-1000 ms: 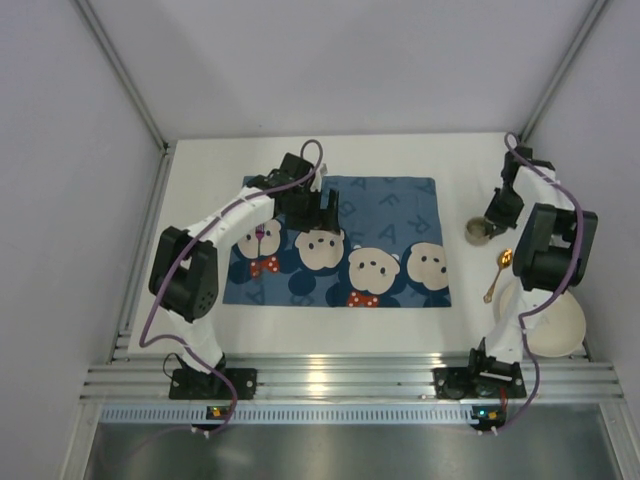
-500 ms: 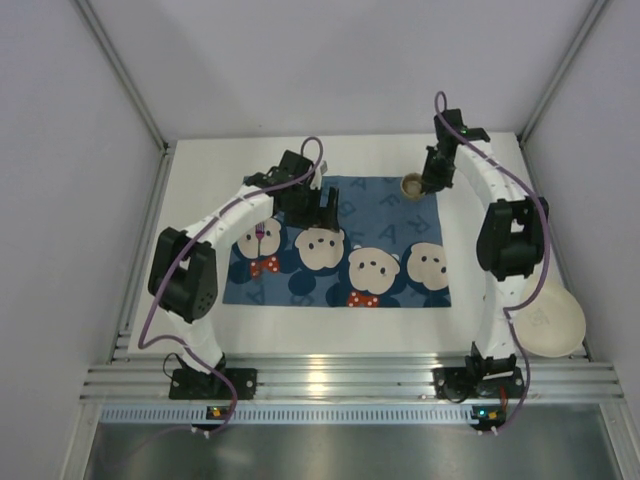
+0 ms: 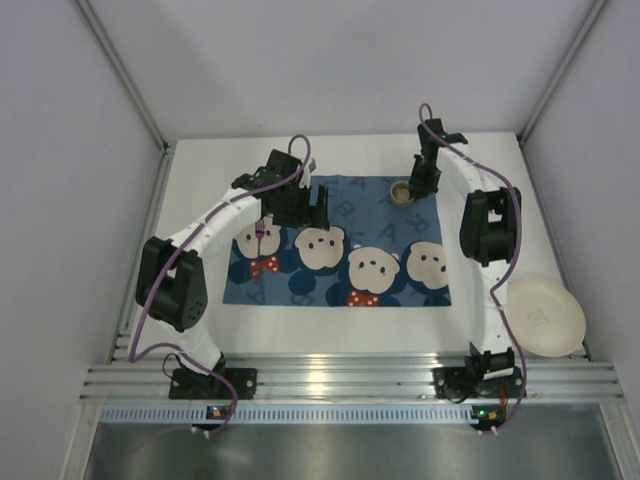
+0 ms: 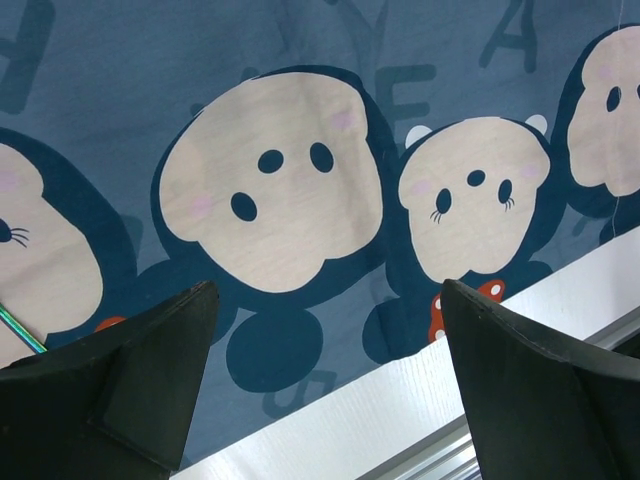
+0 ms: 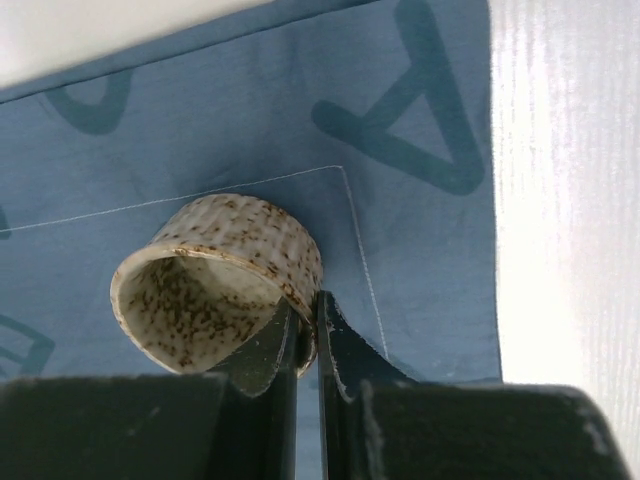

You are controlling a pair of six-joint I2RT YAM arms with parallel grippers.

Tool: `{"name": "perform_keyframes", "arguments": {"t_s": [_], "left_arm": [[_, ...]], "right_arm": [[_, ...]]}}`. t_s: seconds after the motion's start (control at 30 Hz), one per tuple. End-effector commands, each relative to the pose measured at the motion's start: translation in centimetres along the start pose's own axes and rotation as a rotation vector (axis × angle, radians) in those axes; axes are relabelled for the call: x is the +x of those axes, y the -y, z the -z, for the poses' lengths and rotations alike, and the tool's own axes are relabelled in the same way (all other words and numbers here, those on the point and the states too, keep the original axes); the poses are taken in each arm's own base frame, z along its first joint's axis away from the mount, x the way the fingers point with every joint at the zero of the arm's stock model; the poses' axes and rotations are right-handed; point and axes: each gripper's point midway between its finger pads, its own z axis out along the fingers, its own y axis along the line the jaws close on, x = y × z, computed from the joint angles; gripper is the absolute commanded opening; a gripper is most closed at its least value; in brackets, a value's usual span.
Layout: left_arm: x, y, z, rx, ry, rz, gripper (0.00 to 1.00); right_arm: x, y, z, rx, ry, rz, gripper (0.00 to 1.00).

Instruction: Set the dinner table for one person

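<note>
Since a second ago the speckled cup (image 3: 400,191) has come off the white surface (image 3: 200,170) to the right of the blue placemat (image 3: 380,215). It is now over the placemat's far right corner, carried there by the right pincer (image 5: 308,312). The left pincer (image 4: 328,300) has shifted only slightly.

Nearest, well apart from the placemat's near right corner, a round white plate (image 3: 560,330) lies on the surface, shallow, smooth and holding nothing. A faint mark at its middle is too small to read.

The placemat is a flat cloth rectangle printed with pale cartoon faces and letters. The surface shows white on all four sides of it.

Over the placemat's far left part the left pincer hangs with its black fingers (image 4: 130,390) spread wide and nothing between them. A thin teal strip (image 4: 18,328) pokes out behind one finger; it is cut off, and I cannot tell what it is.

At the far right corner, just inside a line of stitching, the cup shows a ribbed outer wall and brown-flecked glaze, with nothing inside. The right pincer is clamped on its rim, one finger inside the wall and one outside. Whether the cup's base touches the cloth is hidden.
</note>
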Motion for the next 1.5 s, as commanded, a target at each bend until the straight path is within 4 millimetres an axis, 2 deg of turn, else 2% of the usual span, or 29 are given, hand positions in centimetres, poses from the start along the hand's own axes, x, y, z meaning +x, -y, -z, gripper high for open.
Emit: {"name": "perform_keyframes", "arguments": {"t_s": [0.0,0.07,0.1,0.17,0.2,0.23,0.27,0.37,0.4,0.43,0.47,0.5,0.53,0.57,0.6,0.63,0.67,0.7,0.73,0.77,0.87,1.07,1.3,1.47], "left_arm": [[-0.6,-0.1,1.4,0.001,0.034,-0.024,0.98],[-0.6,-0.1,1.4,0.002,0.033,-0.025,0.98],[-0.7,-0.2,1.4,0.002,0.035,-0.027,0.98],[-0.7,-0.1,1.4,0.008,0.03,-0.03,0.98],[-0.7,0.0,1.4,0.011,0.027,-0.031,0.98],[-0.6,0.0,1.3,0.013,0.025,-0.032,0.98],[-0.5,0.1,1.2,0.017,0.021,-0.03,0.98],[-0.2,0.3,1.1,0.033,0.016,-0.024,0.98],[0.2,0.1,0.9,0.034,0.007,-0.017,0.98],[0.3,0.2,0.8,0.039,0.008,-0.015,0.98],[0.4,0.3,0.8,0.045,0.008,-0.011,0.98],[0.8,0.2,0.6,0.044,-0.001,-0.005,0.98],[0.7,0.2,0.6,0.049,0.005,-0.007,0.98],[0.9,0.3,0.5,0.056,0.002,-0.004,0.98],[1.2,0.3,0.4,0.063,-0.004,-0.002,0.98],[1.2,0.4,0.3,0.066,-0.002,0.001,0.98],[1.2,0.5,0.3,0.071,-0.002,0.005,0.98],[1.5,0.5,0.1,0.081,-0.012,0.009,0.97],[1.7,0.6,0.0,0.085,-0.016,0.013,0.97],[1.7,0.7,-0.1,0.091,-0.014,0.015,0.97],[2.5,0.5,-0.5,0.094,-0.02,0.027,0.97],[4.1,0.2,-1.0,0.104,-0.039,0.043,0.97],[4.5,-0.1,-1.2,0.097,-0.047,0.044,0.97],[4.2,-0.2,-1.2,0.089,-0.048,0.039,0.97]], "right_arm": [[-1.2,-2.0,1.2,-0.039,0.053,0.009,0.02],[-0.9,-1.8,1.5,-0.035,0.05,0.018,0.21],[-0.9,-1.7,1.6,-0.03,0.054,0.021,0.42],[-0.8,-1.4,2.1,-0.02,0.059,0.024,0.55],[-1.2,-1.2,3.1,-0.018,0.083,0.027,0.61],[-1.0,-0.8,3.4,-0.007,0.083,0.029,0.62],[-1.6,-0.2,4.8,0.0,0.113,0.033,0.64],[-0.9,1.5,6.3,0.041,0.122,0.052,0.69],[-1.2,2.3,8.2,0.045,0.156,0.06,0.71],[0.0,3.8,8.0,0.085,0.131,0.06,0.71],[-0.3,5.1,10.1,0.095,0.167,0.049,0.72],[0.0,6.6,10.6,0.123,0.171,0.036,0.73],[1.7,8.4,10.2,0.152,0.131,0.024,0.73],[1.5,10.8,11.9,0.17,0.16,-0.022,0.73],[2.0,12.1,12.3,0.185,0.158,-0.043,0.73],[3.6,14.7,11.8,0.218,0.116,-0.086,0.74],[4.0,16.0,12.8,0.226,0.13,-0.114,0.74],[4.5,18.5,13.0,0.253,0.121,-0.17,0.74],[6.1,19.8,12.7,0.268,0.085,-0.191,0.74],[6.6,21.4,13.3,0.28,0.088,-0.226,0.74],[8.9,23.6,13.0,0.302,0.032,-0.258,0.74],[11.6,25.8,11.5,0.284,-0.068,-0.321,0.66],[13.4,25.3,9.7,0.247,-0.114,-0.349,0.46],[15.2,25.3,8.5,0.245,-0.134,-0.367,0.38]]}}
